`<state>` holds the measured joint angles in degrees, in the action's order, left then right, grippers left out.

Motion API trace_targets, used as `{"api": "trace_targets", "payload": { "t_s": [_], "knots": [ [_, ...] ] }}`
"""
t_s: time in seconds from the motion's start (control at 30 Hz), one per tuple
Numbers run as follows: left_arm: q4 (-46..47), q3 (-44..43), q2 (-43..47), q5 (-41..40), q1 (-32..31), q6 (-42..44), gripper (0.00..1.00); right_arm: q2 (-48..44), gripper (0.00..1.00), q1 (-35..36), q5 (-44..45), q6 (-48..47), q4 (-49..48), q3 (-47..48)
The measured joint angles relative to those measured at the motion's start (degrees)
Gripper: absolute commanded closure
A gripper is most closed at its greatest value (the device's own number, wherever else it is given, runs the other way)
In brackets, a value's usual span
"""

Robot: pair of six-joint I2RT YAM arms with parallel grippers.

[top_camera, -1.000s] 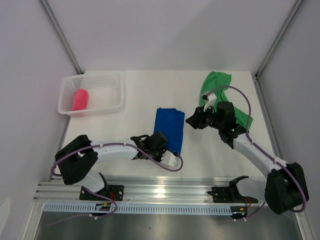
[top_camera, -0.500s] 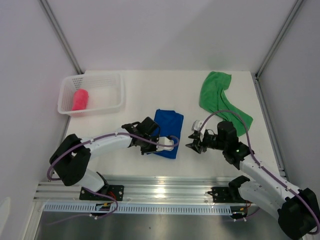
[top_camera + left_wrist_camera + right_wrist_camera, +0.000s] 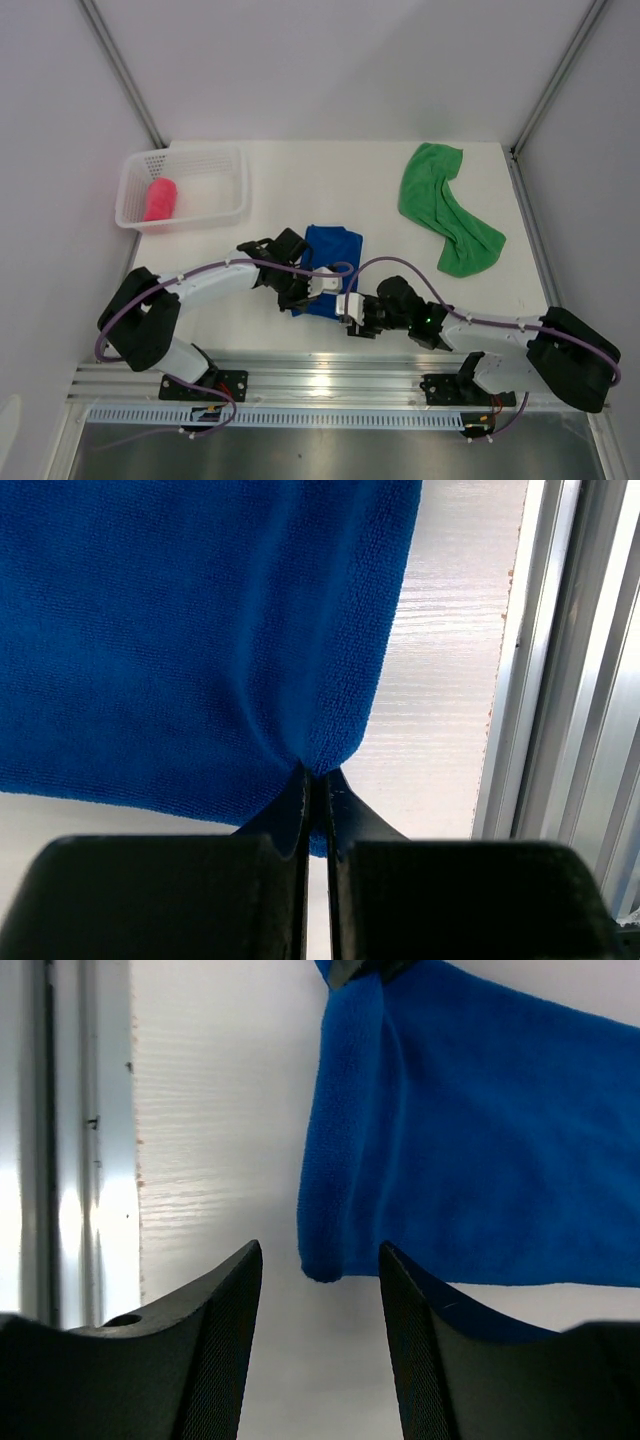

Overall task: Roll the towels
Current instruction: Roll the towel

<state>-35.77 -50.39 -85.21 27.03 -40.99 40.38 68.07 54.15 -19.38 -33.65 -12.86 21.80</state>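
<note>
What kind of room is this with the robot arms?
Probably a robot test booth, not a home: plain white walls, a white table, two arms bolted to a metal rail, and towels and a basket to practise on.

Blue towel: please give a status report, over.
Left pincer shut on blue towel, at its near edge. Right pincer open, lined up with a towel corner, no grip. Nothing in the way.

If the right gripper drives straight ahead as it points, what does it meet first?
Probably the blue towel: its near corner lies just ahead of the right gripper, though depth is unclear.
</note>
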Motion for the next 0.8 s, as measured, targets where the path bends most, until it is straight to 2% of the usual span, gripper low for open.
{"api": "trace_targets", "payload": {
  "t_s": [0.2,0.3,0.33,0.4,0.57,0.63,0.73,0.77,0.8],
  "knots": [
    [-0.5,0.0,0.0,0.9,0.2,0.0,0.99,4.7,0.49,2.0,5.8,0.2,-3.5,0.5],
    [-0.9,0.0,-0.2,1.5,0.2,-0.3,0.99,6.5,0.73,2.2,7.5,0.8,-3.8,1.7],
    [-0.9,0.0,-0.2,1.6,0.3,-0.3,0.99,6.9,0.9,2.3,7.6,1.1,-3.8,2.0],
    [-1.2,0.0,-0.2,1.8,0.5,-0.4,0.99,7.3,0.99,2.5,7.8,2.0,-3.7,2.4],
    [-3.6,-0.2,-0.2,2.5,0.7,-0.7,0.98,6.2,1.0,2.8,5.9,5.3,-0.9,2.9],
    [-5.5,-0.5,-0.2,3.8,0.7,-0.7,0.94,4.0,1.0,2.8,3.6,7.3,0.8,2.9],
    [-8.3,-0.6,-0.2,6.3,0.7,-1.0,0.75,1.4,1.0,2.8,0.0,11.5,2.4,2.9],
    [-8.6,-0.6,-0.2,6.6,0.7,-1.2,0.66,1.4,1.0,2.8,-0.9,13.0,2.8,3.0],
    [-8.8,-0.6,-0.2,6.7,0.7,-1.5,0.62,1.4,1.0,2.6,-1.5,14.2,3.1,3.1]
  ]
}}
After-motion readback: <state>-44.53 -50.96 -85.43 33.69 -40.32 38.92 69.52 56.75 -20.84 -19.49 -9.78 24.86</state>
